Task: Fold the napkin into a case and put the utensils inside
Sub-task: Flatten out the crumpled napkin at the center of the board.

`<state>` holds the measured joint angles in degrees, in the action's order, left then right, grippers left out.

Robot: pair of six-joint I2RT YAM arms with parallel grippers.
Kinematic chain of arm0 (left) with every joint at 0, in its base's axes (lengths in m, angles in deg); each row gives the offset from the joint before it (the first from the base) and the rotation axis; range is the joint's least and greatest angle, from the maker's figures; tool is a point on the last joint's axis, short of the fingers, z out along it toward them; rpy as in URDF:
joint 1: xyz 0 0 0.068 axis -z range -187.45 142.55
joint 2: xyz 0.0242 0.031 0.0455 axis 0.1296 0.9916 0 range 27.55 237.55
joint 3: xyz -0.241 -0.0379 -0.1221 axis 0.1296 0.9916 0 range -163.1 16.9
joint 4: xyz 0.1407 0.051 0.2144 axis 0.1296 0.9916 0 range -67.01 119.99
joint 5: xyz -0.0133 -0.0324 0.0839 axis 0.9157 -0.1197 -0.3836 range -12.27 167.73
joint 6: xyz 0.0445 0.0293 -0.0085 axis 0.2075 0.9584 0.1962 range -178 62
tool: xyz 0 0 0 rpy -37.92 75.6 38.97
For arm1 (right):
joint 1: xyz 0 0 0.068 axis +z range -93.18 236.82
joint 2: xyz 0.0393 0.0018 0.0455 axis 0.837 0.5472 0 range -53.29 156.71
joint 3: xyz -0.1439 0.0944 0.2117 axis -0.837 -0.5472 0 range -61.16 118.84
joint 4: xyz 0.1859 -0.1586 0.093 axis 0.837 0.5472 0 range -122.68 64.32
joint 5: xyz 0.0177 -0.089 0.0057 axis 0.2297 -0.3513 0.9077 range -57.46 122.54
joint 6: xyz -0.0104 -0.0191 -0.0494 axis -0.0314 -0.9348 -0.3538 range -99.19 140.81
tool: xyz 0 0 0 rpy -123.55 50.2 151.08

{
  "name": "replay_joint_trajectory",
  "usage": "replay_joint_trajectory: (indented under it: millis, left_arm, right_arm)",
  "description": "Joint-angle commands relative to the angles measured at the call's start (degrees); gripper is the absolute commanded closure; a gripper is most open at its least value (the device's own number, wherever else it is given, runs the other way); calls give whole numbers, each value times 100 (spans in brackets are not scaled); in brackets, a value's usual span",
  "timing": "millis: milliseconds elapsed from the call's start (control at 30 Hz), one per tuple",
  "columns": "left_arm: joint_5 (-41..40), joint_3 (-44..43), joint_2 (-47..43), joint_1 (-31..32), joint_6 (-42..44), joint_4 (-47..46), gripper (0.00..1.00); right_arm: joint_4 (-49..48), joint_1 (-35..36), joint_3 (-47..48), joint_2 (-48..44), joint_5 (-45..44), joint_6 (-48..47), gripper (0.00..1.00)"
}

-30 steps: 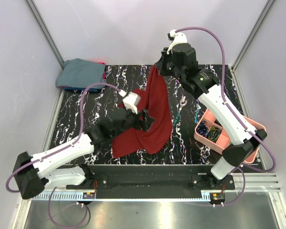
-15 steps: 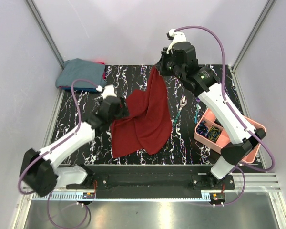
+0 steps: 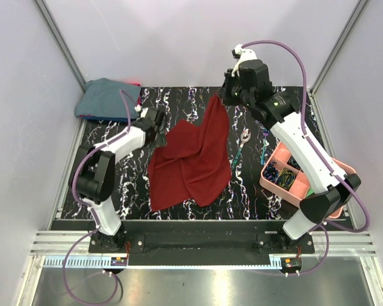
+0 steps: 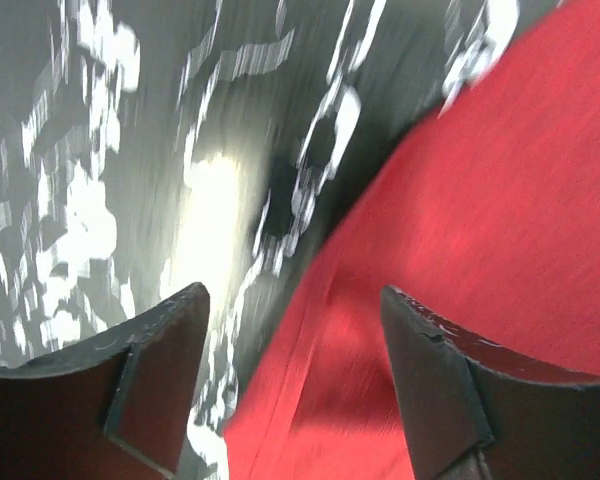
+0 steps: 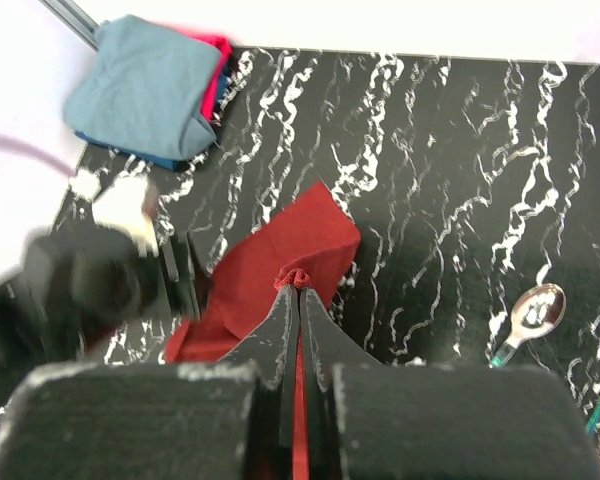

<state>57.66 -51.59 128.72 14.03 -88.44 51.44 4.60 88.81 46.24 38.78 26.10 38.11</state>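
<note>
1. From above: the dark red square cloth napkin (image 3: 191,162) is mostly lying flat. The right gripper (image 3: 225,95) holds its far corner up, and the left gripper (image 3: 161,132) is at its left edge.
2. Left wrist: fingers wide apart, straddling the napkin's edge.
3. Right wrist: fingers pinched on that corner; the silver-bowled green-handled spoon (image 5: 535,312) lies to the right.

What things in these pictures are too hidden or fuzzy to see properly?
Left wrist view: motion blur hides whether the left end effector touches the napkin.
Right wrist view: the body of the right end effector covers the handle of the spoon.
Top view: the teal-handled piece is too thin to identify.
</note>
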Motion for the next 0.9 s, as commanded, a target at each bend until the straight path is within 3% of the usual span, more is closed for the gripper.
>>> replay_joint_trajectory:
  millis: [0,133,300,500,667,733,833,867]
  left_arm:
    - [730,-1390,752,-108,1029,-384,23]
    - [874,-2606,1817,-100,1593,-331,20]
    - [507,-3792,2758,40,1374,-235,20]
    - [4,-4716,3504,339,1286,378,21]
    - [389,-4991,3928,349,1040,847,23]
    - [460,-4990,3937,349,1066,917,27]
    - [846,-5016,4042,314,1127,1074,49]
    - [1135,-5330,4286,244,1110,1449,66]
  right_arm:
    - [-282,-131,-306,-400,151,-148,100]
    - [-361,-193,-570,-436,213,-121,100]
    - [-388,-210,-746,-409,345,-104,100]
    - [-449,-210,-957,-444,398,-87,100]
    - [-546,-219,-1124,-541,406,-78,100]
    - [-590,-219,-1212,-585,406,-69,100]
    - [-608,-228,-1317,-611,398,-51,100]
    - [-616,-228,-1352,-655,389,-51,100]
